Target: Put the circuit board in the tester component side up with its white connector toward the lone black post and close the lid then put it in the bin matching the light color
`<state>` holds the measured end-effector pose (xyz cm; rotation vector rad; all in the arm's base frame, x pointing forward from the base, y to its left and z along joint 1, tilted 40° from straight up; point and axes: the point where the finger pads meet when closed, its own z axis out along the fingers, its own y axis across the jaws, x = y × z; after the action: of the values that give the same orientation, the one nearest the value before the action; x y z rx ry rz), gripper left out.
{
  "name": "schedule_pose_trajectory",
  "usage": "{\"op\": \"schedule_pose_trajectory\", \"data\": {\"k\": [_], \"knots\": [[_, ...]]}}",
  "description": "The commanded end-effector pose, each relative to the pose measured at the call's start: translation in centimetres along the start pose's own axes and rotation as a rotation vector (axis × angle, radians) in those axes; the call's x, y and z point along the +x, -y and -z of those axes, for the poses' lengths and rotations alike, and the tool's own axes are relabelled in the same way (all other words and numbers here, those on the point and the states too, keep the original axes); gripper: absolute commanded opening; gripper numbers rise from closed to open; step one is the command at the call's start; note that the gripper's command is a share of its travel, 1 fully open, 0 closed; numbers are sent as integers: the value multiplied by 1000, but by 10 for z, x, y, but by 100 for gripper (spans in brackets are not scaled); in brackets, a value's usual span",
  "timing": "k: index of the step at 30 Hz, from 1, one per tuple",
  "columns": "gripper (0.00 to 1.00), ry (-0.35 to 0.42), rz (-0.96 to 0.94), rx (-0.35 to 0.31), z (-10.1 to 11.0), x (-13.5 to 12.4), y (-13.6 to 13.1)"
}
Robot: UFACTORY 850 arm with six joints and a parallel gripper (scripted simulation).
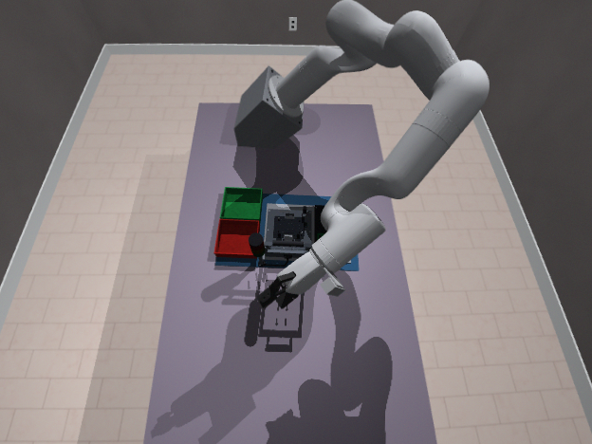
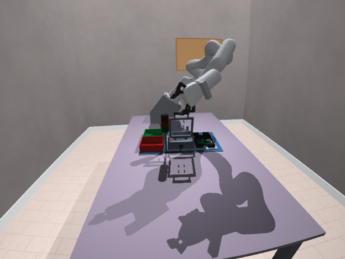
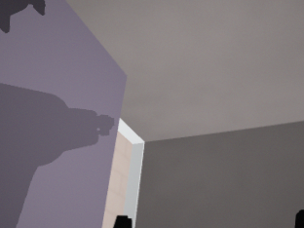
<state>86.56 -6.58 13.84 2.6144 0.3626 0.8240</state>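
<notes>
My gripper point(image 1: 273, 300) point(image 2: 179, 103) point(image 3: 210, 224) is open and empty. It hangs tilted above the front of the tester point(image 1: 286, 229) point(image 2: 179, 144), close over the top edge of the lid. The clear lid point(image 2: 192, 125) stands upright and open. The green circuit board point(image 2: 203, 140) lies in the black tray to the right of the tester; my arm hides it in the top view. The signal light point(image 1: 256, 242) point(image 2: 164, 122) is a dark post left of the tester and shows no color. The wrist view shows only the table, walls and a strip of floor, with my two fingertips at the bottom edge.
A green bin point(image 1: 242, 202) point(image 2: 151, 132) and a red bin point(image 1: 233, 236) point(image 2: 151, 143) stand side by side left of the tester. All sit on a blue mat point(image 1: 351, 265) point(image 2: 218, 147). The robot's grey base point(image 1: 265, 114) stands at the far end of the table.
</notes>
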Motion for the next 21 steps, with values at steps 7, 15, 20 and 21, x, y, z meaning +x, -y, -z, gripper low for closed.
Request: {"op": "schedule_pose_trajectory", "data": {"k": [7, 15, 20, 21], "knots": [[100, -132, 253, 253, 46, 8, 36], [100, -213, 439, 447, 93, -5, 69], [100, -252, 533, 552, 122, -18, 85], [100, -262, 556, 578, 129, -22, 89]]}}
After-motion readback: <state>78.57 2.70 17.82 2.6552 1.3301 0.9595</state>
